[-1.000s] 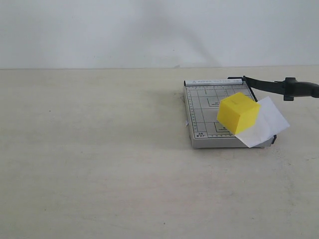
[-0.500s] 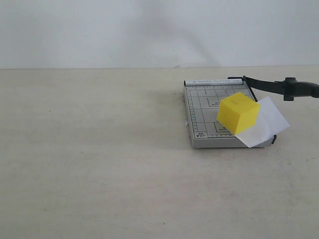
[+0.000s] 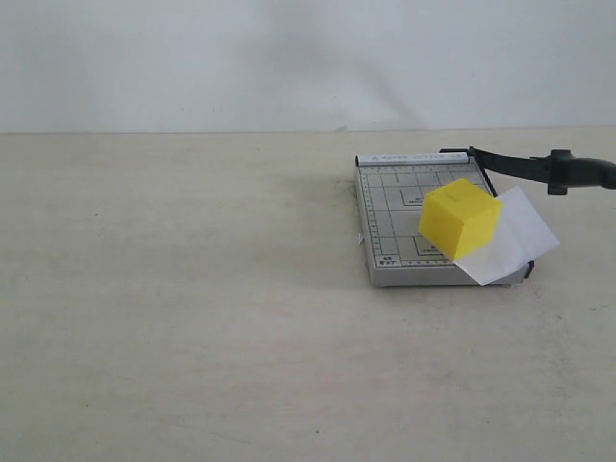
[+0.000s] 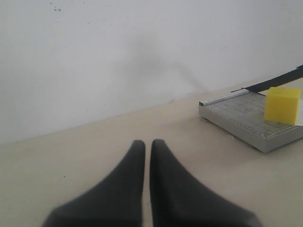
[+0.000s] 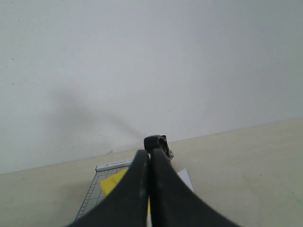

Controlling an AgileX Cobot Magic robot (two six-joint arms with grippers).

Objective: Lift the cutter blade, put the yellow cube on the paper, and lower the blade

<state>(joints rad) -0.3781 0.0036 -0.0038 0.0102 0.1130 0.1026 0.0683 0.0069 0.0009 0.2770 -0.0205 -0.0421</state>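
The yellow cube [image 3: 460, 218] rests on the white paper [image 3: 517, 236], which lies skewed over the right side of the grey gridded cutter board [image 3: 390, 217]. The cutter blade [image 3: 510, 164] is raised off the board, its thick black handle [image 3: 579, 171] out to the right. Neither gripper shows in the exterior view. In the left wrist view my left gripper [image 4: 147, 142] is shut and holds nothing, well away from the board [image 4: 236, 116] and cube [image 4: 281, 105]. My right gripper [image 5: 149, 152] is shut and holds nothing. The handle [image 5: 157, 141] lies just beyond its tips, with the cube [image 5: 111, 183] and paper [image 5: 185, 178] below.
The beige tabletop [image 3: 192, 289] stretches bare to the left of and in front of the board. A plain white wall [image 3: 289, 58] stands behind the table.
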